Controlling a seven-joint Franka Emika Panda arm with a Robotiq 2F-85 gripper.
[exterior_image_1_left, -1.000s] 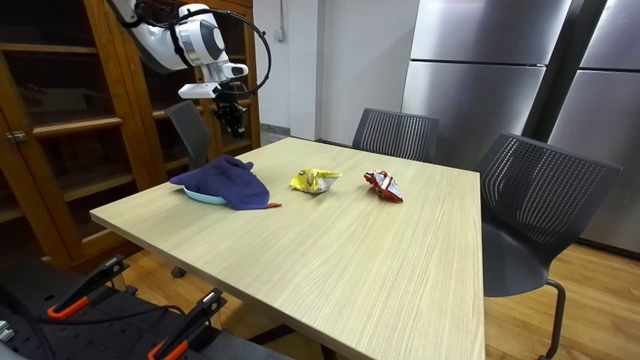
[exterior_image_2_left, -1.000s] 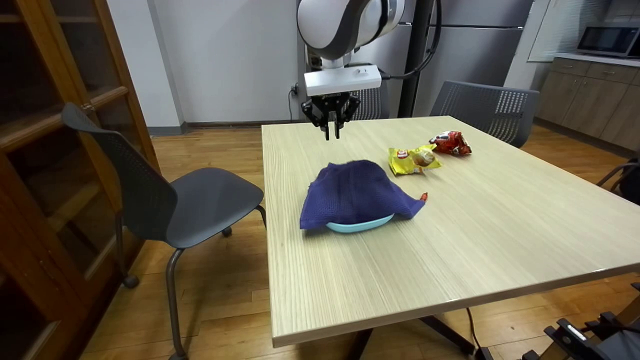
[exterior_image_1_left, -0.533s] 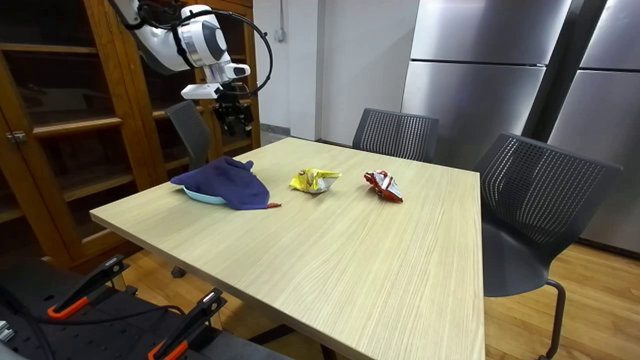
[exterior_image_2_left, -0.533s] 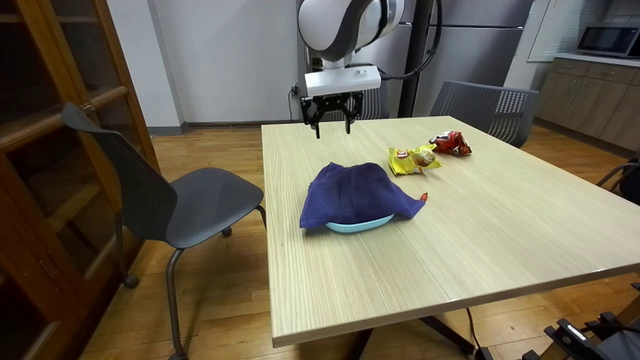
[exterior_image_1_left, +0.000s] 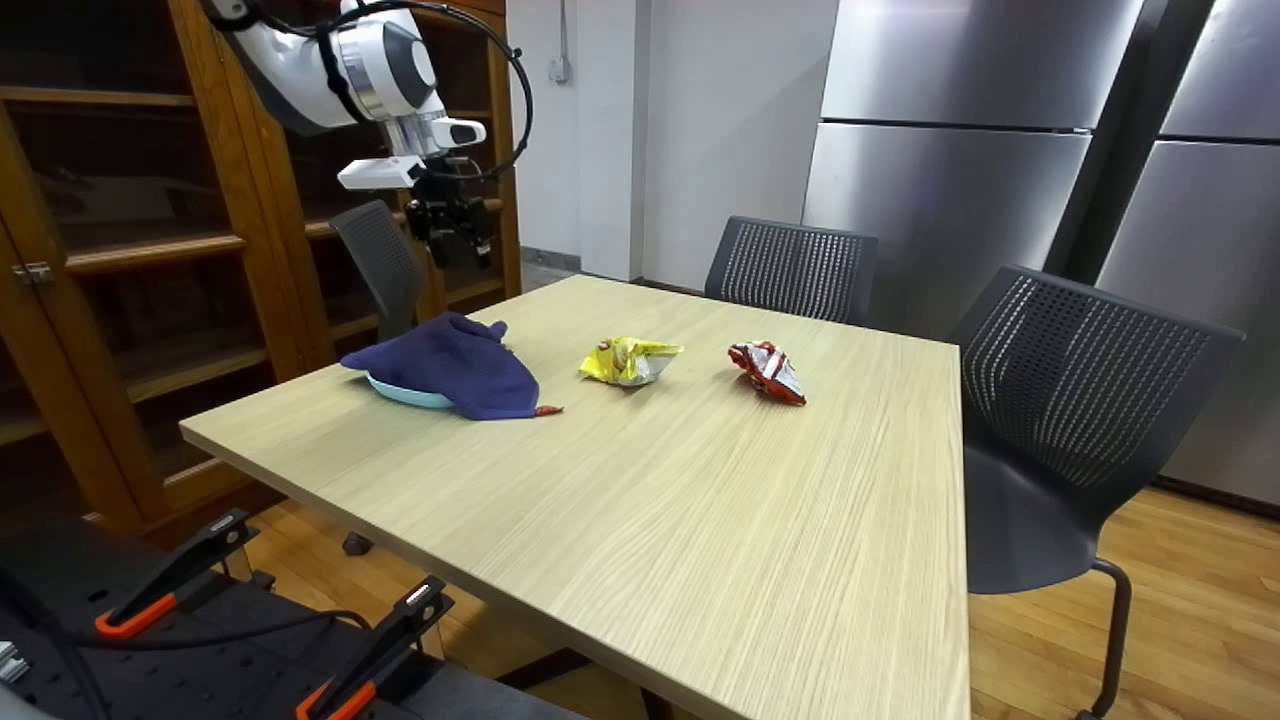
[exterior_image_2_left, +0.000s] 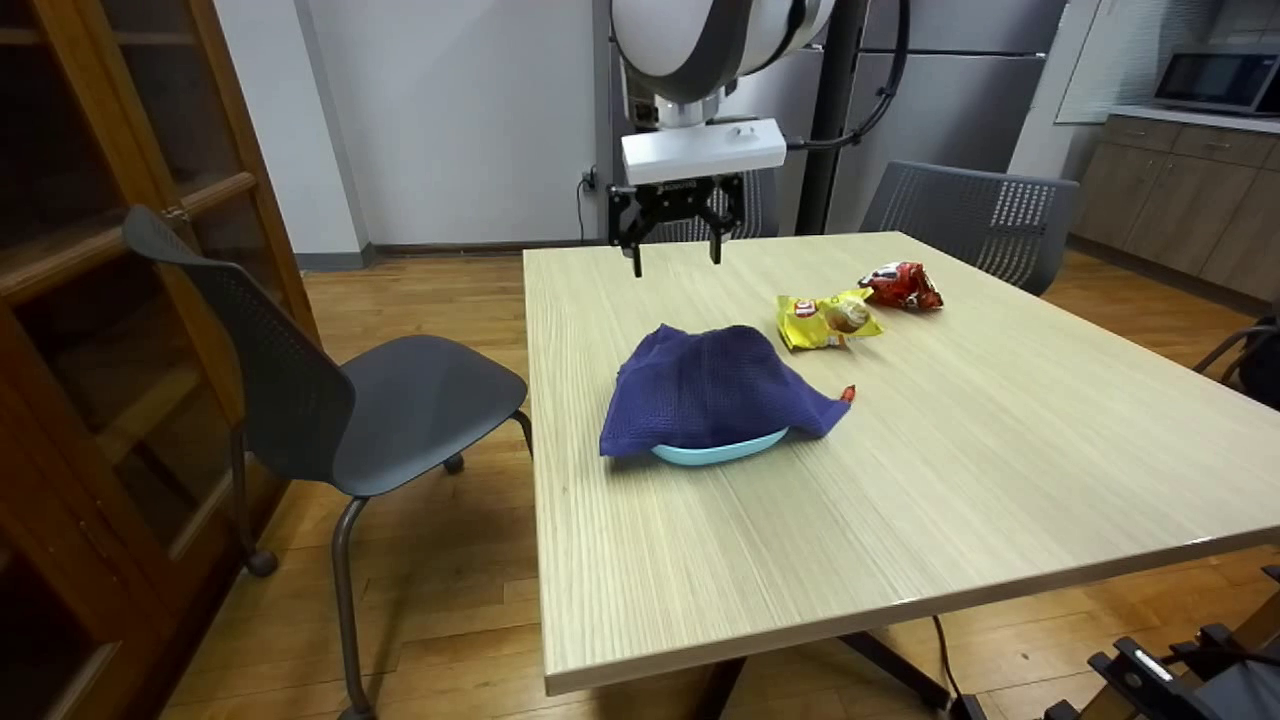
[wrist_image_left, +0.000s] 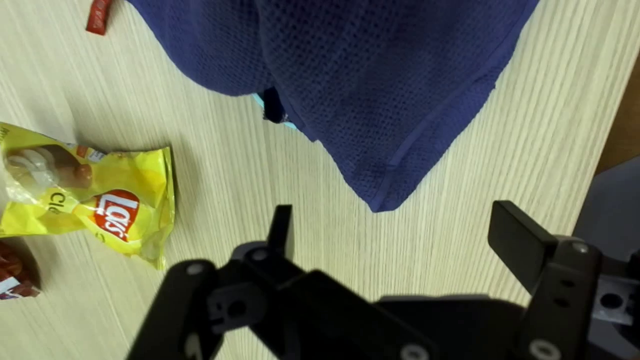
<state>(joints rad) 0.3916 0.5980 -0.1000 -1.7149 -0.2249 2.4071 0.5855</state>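
My gripper (exterior_image_2_left: 677, 264) hangs in the air above the table, its jaws wide apart with nothing between them. Nearest to it is a dark blue cloth (exterior_image_2_left: 715, 390), draped over a light blue dish (exterior_image_2_left: 720, 453) whose rim shows at the near side. In the wrist view a corner of the cloth (wrist_image_left: 385, 170) points toward the gap between the fingers (wrist_image_left: 520, 240), apart from them. What lies under the cloth is mostly hidden. A small red wrapper (wrist_image_left: 99, 16) pokes out at the cloth's edge. A yellow Lay's bag (wrist_image_left: 107, 200) lies to one side, with a red bag (exterior_image_2_left: 903, 286) beyond it.
The wooden table (exterior_image_1_left: 700, 520) carries all these things. Grey chairs stand round it, one (exterior_image_2_left: 420, 400) close to its edge by the wooden cabinet (exterior_image_2_left: 120, 300). Black clamps (exterior_image_1_left: 390, 640) with orange parts sit near the front edge in an exterior view.
The gripper has gone from nearly shut to wide open. The arm has risen a little and shifted sideways. The top of the cloth has sagged slightly; the bags have stayed put.
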